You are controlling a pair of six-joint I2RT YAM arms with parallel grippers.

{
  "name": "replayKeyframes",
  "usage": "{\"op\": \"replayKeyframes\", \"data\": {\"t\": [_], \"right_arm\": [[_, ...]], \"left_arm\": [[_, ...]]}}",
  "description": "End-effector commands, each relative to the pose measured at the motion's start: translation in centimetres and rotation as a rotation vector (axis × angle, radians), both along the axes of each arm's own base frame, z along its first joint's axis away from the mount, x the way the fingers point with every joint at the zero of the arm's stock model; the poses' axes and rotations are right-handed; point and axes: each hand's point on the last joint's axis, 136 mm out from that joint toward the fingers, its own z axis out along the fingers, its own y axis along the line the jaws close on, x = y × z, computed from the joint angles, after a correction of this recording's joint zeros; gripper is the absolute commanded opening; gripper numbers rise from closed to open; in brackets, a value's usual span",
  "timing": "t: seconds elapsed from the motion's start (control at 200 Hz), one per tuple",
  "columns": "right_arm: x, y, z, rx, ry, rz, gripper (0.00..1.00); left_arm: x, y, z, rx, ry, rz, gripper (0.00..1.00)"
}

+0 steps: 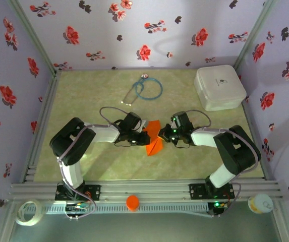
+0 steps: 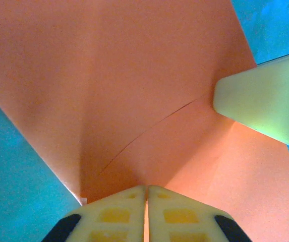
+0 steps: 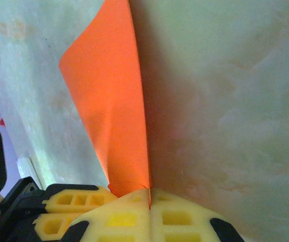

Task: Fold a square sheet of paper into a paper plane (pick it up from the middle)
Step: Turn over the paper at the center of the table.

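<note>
The left gripper (image 2: 147, 194) has its jaws closed on one edge of the orange sheet of paper (image 2: 134, 91). The right gripper (image 3: 150, 196) pinches the same sheet, its jaws closed, from 3 o'clock. The partly folded sheet sits at the counter's (image 1: 83, 96) centre, between the 2 grippers. A white box (image 1: 220, 87) rests at 1 o'clock and a stethoscope (image 1: 145, 88) at 12 o'clock.

Paper sheet (image 1: 154, 138) mid-table between left pincer (image 1: 146, 137) and right pincer (image 1: 163, 135); box (image 1: 220, 88) far right.
</note>
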Motion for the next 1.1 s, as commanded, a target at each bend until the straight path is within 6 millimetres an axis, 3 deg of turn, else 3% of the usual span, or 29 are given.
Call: {"op": "replayKeyframes", "data": {"t": [0.0,0.22,0.45,0.595,0.65,0.725,0.875,0.98,1.095], "right_arm": [[-0.1,0.2,1.4,0.027,-0.048,0.039,0.00],[-0.2,-1.6,4.9,-0.105,-0.166,0.086,0.00],[-0.3,-6.0,9.1,-0.453,-0.339,0.110,0.00],[-0.5,-7.4,10.9,-0.647,-0.414,0.145,0.00],[-0.5,-7.9,11.2,-0.750,-0.435,0.166,0.00],[-0.3,-9.2,11.1,-0.911,-0.435,0.165,0.00],[0.4,-11.8,12.0,-1.255,-0.428,0.103,0.00],[0.8,-11.1,12.1,-1.350,-0.479,0.096,0.00],[0.9,-9.3,10.7,-1.363,-0.491,0.117,0.00]], "left_arm": [[0.8,0.6,1.8,-0.017,-0.057,0.029,0.14],[2.5,3.1,7.0,-0.011,-0.302,0.141,0.20],[3.0,8.6,12.1,0.105,-0.550,0.254,0.28],[3.3,11.3,14.3,0.124,-0.674,0.338,0.36],[3.3,12.0,14.7,0.125,-0.718,0.354,0.42],[3.3,13.2,15.0,0.135,-0.760,0.390,0.62],[3.3,15.4,15.3,0.165,-0.785,0.453,0.83],[3.5,16.9,15.0,0.183,-0.776,0.517,0.99],[3.0,18.2,15.0,0.155,-0.758,0.571,1.00]]}}
